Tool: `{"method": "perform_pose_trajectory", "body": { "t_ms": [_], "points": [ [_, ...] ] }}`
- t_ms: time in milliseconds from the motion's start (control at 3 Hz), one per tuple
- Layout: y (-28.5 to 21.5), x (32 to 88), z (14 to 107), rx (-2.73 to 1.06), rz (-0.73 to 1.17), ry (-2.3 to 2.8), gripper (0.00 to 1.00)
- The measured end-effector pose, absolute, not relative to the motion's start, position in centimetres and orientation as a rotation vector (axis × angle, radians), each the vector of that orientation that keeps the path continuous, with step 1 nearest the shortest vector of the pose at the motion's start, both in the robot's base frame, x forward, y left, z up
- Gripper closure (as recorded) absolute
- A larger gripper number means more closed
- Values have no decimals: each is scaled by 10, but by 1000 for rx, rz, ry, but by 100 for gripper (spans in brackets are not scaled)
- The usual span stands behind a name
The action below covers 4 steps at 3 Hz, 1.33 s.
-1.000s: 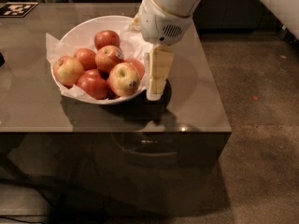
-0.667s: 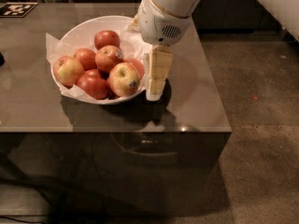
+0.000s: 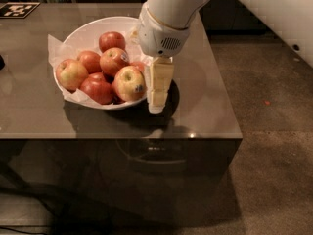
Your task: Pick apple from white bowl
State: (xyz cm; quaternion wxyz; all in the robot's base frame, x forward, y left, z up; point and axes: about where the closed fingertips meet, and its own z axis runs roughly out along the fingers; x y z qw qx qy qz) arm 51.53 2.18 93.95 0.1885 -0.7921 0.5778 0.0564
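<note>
Camera view: over the worktop (image 3: 205,106), the gripper (image 3: 156,104) is held at the near right rim of the white bowl (image 3: 88,26); whether it is apart or together cannot be told. Just beside it the apple (image 3: 129,82) is seated in the bowl, with redder apples (image 3: 111,40) piled behind.

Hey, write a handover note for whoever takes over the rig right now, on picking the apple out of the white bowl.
Gripper: hangs low at the right rim of the white bowl, close beside the apple; whether it touches it cannot be told.
Apple: lies in the bowl at the front right, sticker facing the gripper, among the other apples.
Bowl: stands on the table.
Done: the arm is at the bowl.
Left: grasp the stickered apple and lift it out.
</note>
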Motion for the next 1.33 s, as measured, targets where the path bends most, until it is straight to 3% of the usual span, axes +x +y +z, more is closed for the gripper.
{"method": "perform_pose_trajectory", "body": {
  "t_ms": [1333],
  "points": [
    [16,522,912,-2221,210,1692,0]
  ]
}}
